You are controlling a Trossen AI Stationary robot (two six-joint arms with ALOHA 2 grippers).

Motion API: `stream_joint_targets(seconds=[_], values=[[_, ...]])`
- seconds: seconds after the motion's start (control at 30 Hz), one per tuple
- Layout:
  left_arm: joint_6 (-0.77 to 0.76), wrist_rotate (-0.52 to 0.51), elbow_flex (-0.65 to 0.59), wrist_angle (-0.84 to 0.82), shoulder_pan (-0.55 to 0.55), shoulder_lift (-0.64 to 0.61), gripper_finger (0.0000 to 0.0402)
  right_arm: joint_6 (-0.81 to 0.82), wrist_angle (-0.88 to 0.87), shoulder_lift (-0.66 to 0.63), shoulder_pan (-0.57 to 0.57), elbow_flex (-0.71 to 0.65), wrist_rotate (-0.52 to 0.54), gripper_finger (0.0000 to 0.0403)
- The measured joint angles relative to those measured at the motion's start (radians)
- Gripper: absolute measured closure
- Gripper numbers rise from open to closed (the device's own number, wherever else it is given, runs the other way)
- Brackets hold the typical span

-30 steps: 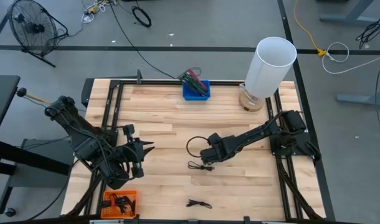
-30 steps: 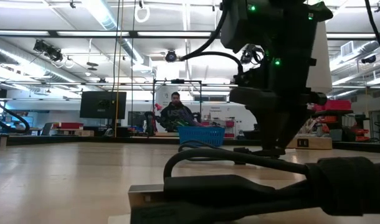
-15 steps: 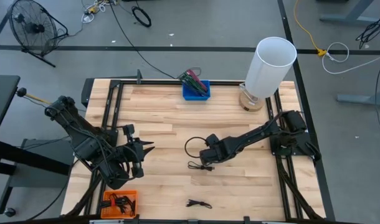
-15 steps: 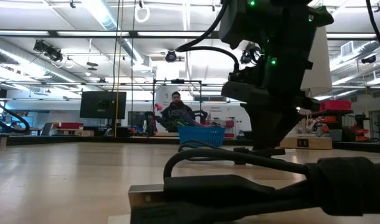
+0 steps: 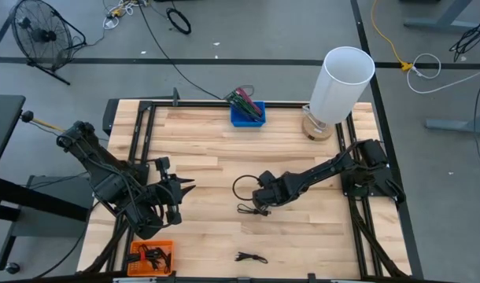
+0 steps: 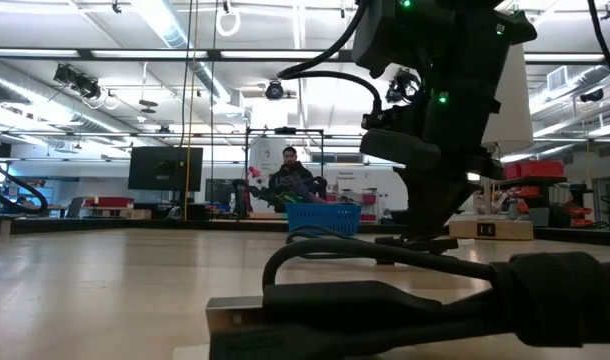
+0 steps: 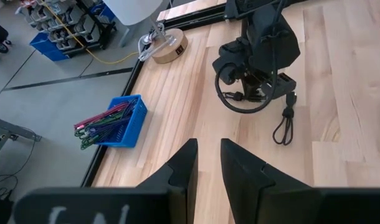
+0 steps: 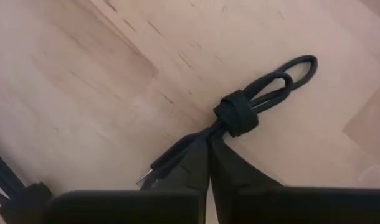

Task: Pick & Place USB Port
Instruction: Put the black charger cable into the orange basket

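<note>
Under the right gripper [image 8: 209, 163], bundled USB cable [image 8: 240, 115] on the wooden table [image 5: 303, 236], fingers pinched onto its strands, left gripper [image 7: 207, 163] well apart, slightly parted, empty.

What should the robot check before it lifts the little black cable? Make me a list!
1. Right pincer shut on the bundled cable: ok.
2. Cable tie still wrapped round the bundle: ok.
3. Cable already off the table: not ok, it lies on the wood.
4. Left pincer out of the way, waiting near the table's left side: ok.
5. Orange bin has room: cannot tell.
6. Other cable lying apart: ok.
</note>
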Motion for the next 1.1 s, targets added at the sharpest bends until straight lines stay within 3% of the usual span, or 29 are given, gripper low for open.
stream_joint_targets(seconds=[0.17,0.37,0.5,0.73,1.0,1.1], values=[[-0.001,-0.002,0.0,0.0,0.0,0.0,0.0328,-0.096,-0.068,-0.049,-0.001,0.032,0.028,0.0401],[-0.006,-0.023,0.0,0.022,0.007,0.0,0.0328,-0.175,-0.141,-0.187,-0.005,0.069,0.168,0.0402],[-0.007,-0.07,0.0,0.045,0.025,0.0,0.0328,-0.273,-0.089,-0.289,-0.005,0.068,0.251,0.0402],[0.054,-0.137,0.0,0.162,0.075,0.0,0.0328,-0.576,0.194,-0.478,0.011,0.071,0.326,0.0403],[0.305,-0.154,0.0,0.456,0.118,0.0,0.0328,-1.003,0.615,-0.573,0.095,0.073,0.232,0.0403],[0.418,-0.103,0.0,0.581,0.136,0.0,0.0328,-1.135,0.725,-0.571,0.134,0.073,0.22,0.0403]])
